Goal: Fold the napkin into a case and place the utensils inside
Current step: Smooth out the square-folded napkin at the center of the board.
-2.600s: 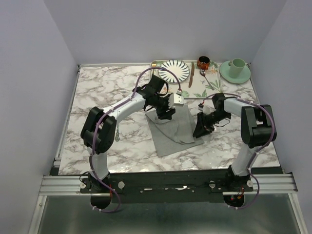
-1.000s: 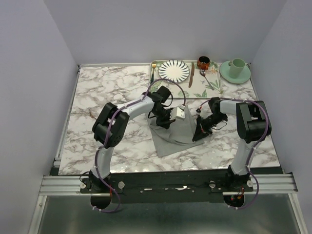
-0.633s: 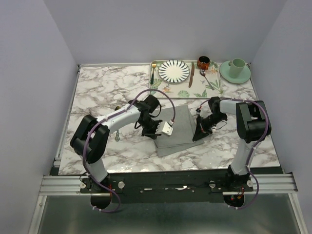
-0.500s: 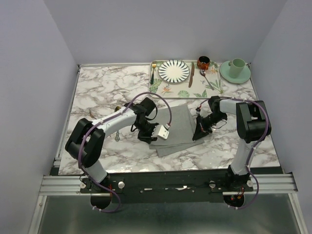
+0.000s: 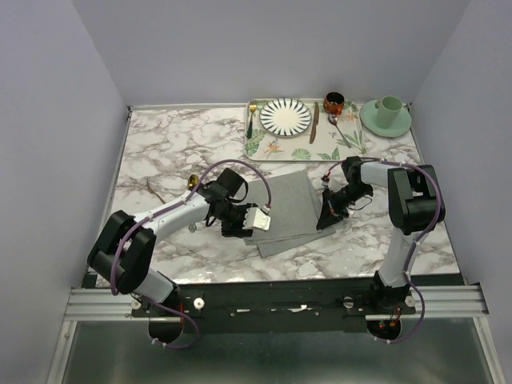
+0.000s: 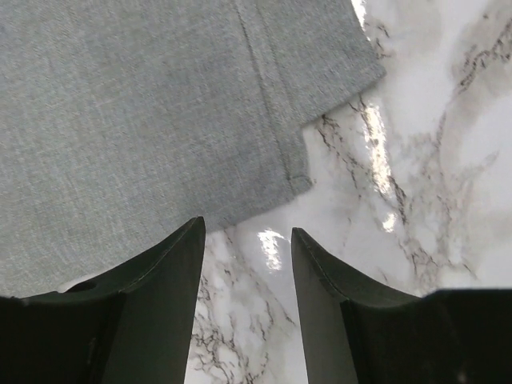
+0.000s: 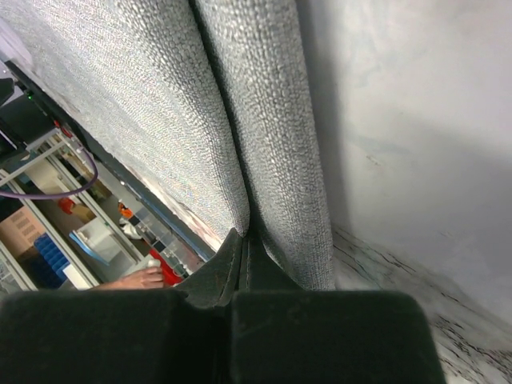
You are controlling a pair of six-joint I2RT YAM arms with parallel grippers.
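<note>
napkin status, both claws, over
Left claw open, empty, just off the napkin at its left edge. Right claw shut on its right edge. Cloth folded, flat on table.

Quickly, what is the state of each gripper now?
Left gripper: open, holding nothing.
Right gripper: closed on the edge of the napkin.

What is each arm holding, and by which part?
The right gripper pinches the grey napkin at its right edge, jaws shut on the folded layers. The left gripper holds nothing; its jaws stand open beside the cloth.
</note>
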